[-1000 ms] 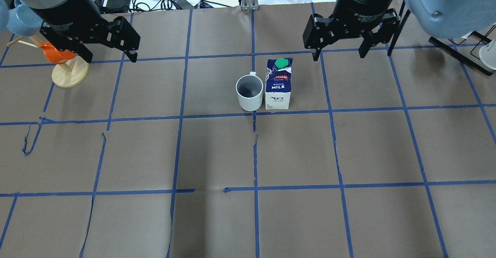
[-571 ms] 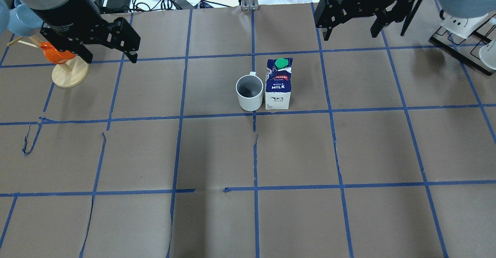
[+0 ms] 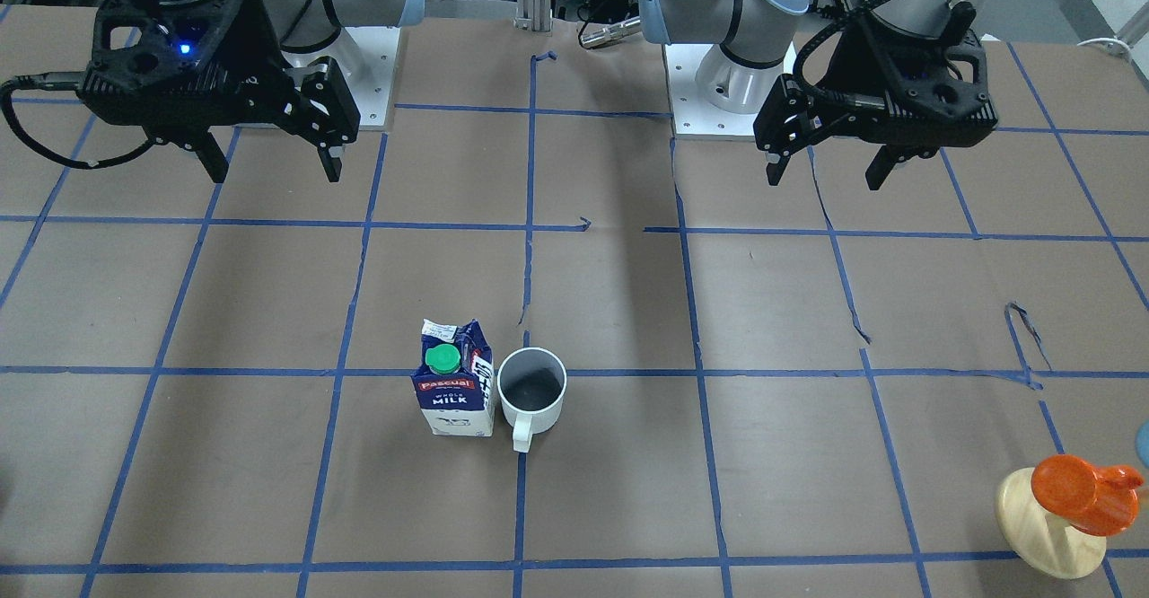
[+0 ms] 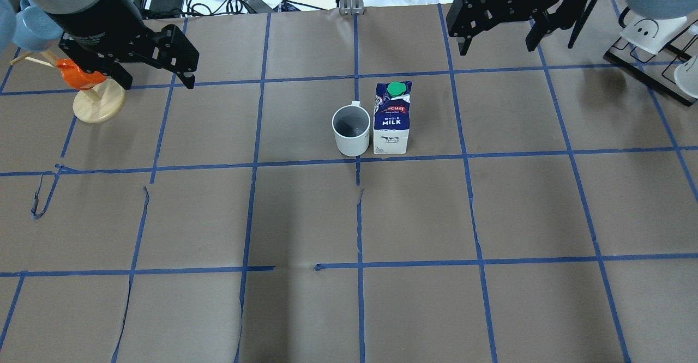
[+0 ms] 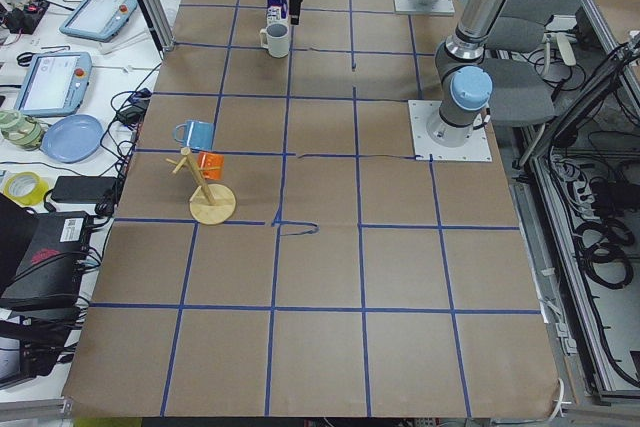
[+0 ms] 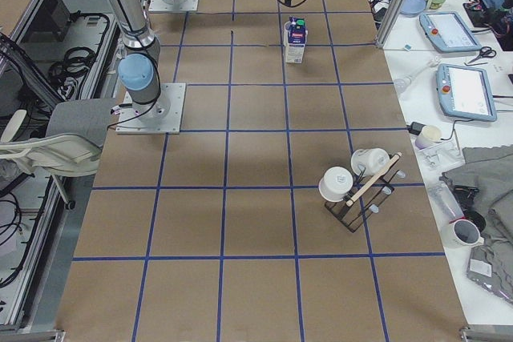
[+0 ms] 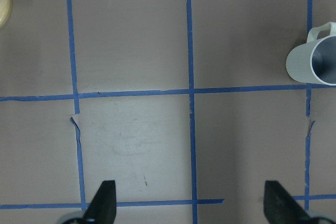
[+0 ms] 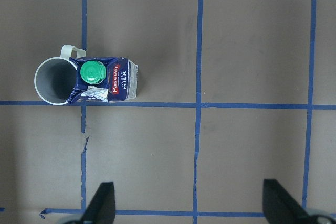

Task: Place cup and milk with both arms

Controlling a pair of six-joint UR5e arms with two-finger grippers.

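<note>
From where I stood, the job looked as good as finished. The cup (image 4: 351, 130) and the milk (image 4: 391, 120) both stood upright on the table (image 4: 349, 308), a little toward twelve o'clock of its middle as the overhead camera saw it. The milk was at three o'clock of the cup, close enough that I could not tell whether they touched. The cup's handle pointed to twelve o'clock, away from the robot, and the carton's green cap sat on top with the "MILK" print readable. Both rested just on the twelve o'clock side of a blue tape line (image 4: 305, 161).

Neither claw had anything in it. The left gripper (image 4: 155, 82) hung with its fingers spread wide and empty, well apart from the cup, between nine and ten o'clock of it and near the wooden stand (image 4: 98, 104) with its orange cup. The right gripper (image 4: 497, 48) was likewise spread and empty, well apart from the milk at about two o'clock of it. Each wrist camera showed two parted fingertips over bare paper.

So I judged the placing itself done for both arms. All that seemed left, if anything, was for the arms to settle at rest clear of the pair
</note>
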